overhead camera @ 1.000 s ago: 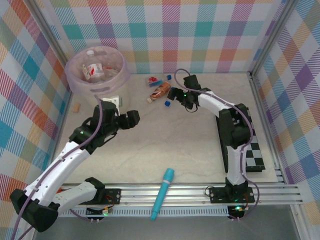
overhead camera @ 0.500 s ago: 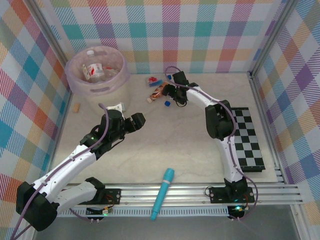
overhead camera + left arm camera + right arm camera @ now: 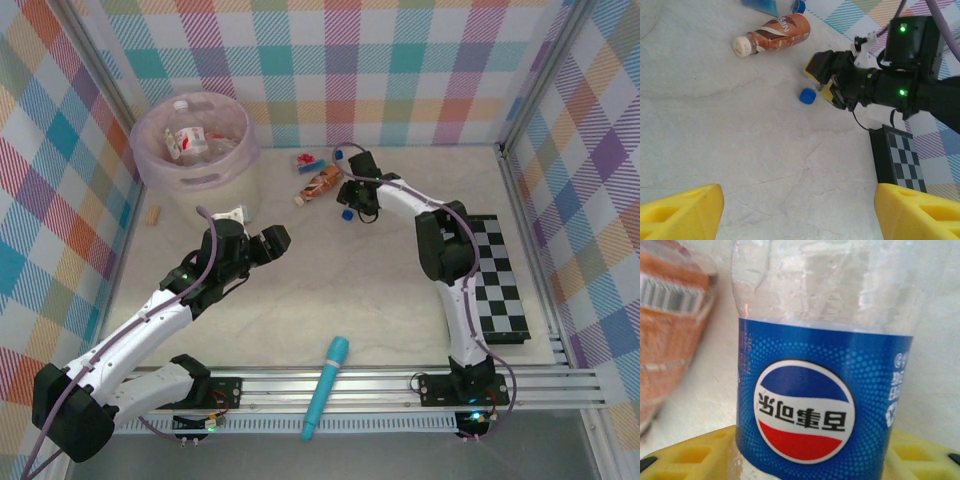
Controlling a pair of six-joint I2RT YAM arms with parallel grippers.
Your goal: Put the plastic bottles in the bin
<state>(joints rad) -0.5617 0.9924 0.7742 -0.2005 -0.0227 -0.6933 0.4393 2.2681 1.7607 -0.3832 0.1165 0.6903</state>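
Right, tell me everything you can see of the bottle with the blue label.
The blue-label bottle is clear plastic with a blue wrap bearing a round red, white and blue logo, and has a blue cap. It lies low on the table, gripped between the yellow fingers of the right gripper. A brown bottle lies beside it; whether they touch is unclear.

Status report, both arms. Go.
Left gripper open, empty. Right gripper shut on blue-label bottle lying on table. Brown bottle close beside it. Bin back left, bottles already inside.
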